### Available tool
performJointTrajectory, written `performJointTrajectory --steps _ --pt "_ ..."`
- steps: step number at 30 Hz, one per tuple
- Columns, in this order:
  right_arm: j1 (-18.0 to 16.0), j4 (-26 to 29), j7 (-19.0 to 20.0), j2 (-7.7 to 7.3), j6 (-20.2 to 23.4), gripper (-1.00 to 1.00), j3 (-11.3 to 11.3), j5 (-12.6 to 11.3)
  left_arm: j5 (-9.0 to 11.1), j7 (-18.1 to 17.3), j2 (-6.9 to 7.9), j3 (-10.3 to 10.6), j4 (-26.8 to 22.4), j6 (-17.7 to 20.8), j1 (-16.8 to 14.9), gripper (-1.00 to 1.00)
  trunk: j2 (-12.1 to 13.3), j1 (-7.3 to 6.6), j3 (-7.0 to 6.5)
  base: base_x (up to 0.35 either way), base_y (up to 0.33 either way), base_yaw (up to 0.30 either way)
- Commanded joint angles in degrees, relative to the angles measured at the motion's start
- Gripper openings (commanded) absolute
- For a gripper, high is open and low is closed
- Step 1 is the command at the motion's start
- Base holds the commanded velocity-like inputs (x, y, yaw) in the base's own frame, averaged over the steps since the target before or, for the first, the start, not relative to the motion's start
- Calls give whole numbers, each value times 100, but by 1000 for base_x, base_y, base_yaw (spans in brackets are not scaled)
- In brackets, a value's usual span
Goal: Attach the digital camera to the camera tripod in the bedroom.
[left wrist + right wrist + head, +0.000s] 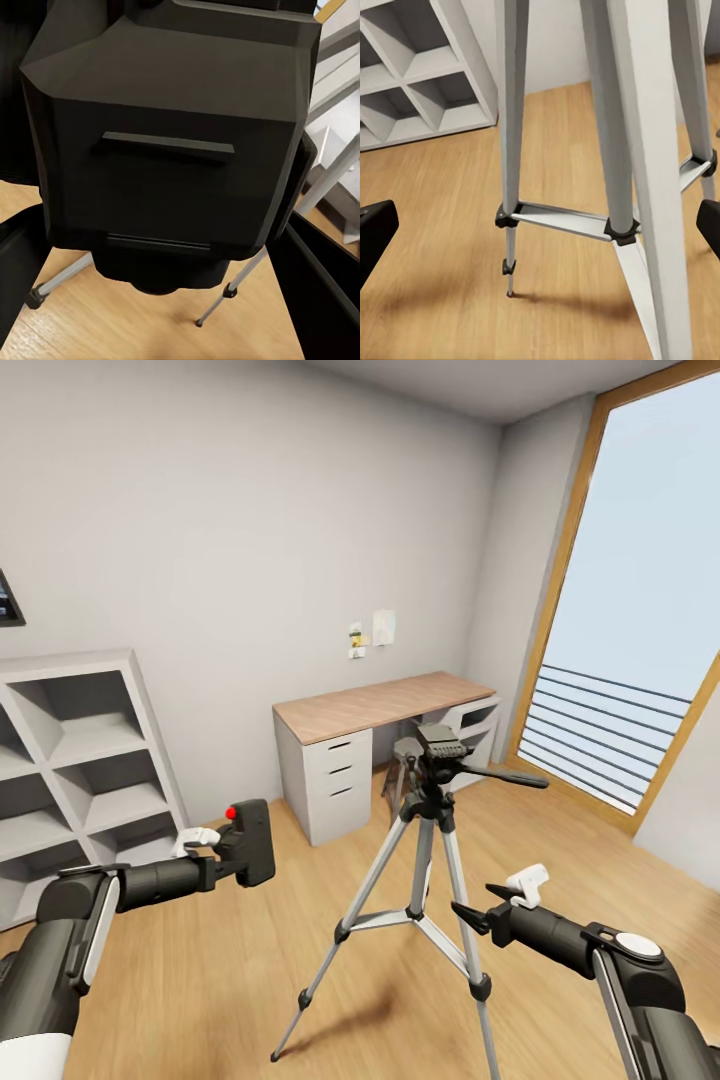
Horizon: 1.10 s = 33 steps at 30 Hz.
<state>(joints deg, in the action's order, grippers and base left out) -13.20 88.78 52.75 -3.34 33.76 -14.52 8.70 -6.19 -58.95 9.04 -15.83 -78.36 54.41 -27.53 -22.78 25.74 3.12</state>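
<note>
1. Bedroom scene in the head view: you are facing the camera tripod [425,880], which is standing on the plank floor [250,980] at lower centre of the frame, its black head and pan handle pointing toward the right.
2. Your left gripper [228,852] is sitting at middle left of the frame, clenched on the digital camera [250,842]; the camera's red button is showing on top.
3. You are holding the camera well apart from the tripod head, lower than it and off to its left in the frame.
4. In the left wrist view the digital camera [169,150] is taking up most of the frame, with tripod legs [240,277] showing beneath it over the floor.
5. Your right gripper [478,905] is hanging at lower right of the frame, just beside the tripod's right-hand leg, with its fingers spread and nothing between them.
6. In the right wrist view the dark fingertips [375,232] are sitting at the two side edges, wide apart, and the camera tripod [615,150] legs and centre braces are standing between them.
7. Behind the tripod, a wood-topped desk [385,705] is standing at centre; white cube shelves [80,760] are lining the left edge and a tall window [640,590] is filling the right.
</note>
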Motion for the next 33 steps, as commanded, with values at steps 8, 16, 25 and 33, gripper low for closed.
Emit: performJointTrajectory --steps 8,16,25,33 --pt "-12 0 5 8 48 100 3 53 -44 -57 -23 1 -5 31 -7 -100 -14 4 14 84 0 0" --pt "-14 -1 -1 7 46 100 -7 53 -9 -56 -32 8 -6 15 -7 -100 -14 4 14 132 0 0" --pt "-12 -1 3 2 47 100 -10 53 -51 -45 -115 16 -4 11 -7 -100 -14 4 14 20 0 0" --pt "-8 -33 5 3 48 100 -1 55 -63 -38 -152 32 -14 10 -7 -100 -14 4 14 2 0 0"
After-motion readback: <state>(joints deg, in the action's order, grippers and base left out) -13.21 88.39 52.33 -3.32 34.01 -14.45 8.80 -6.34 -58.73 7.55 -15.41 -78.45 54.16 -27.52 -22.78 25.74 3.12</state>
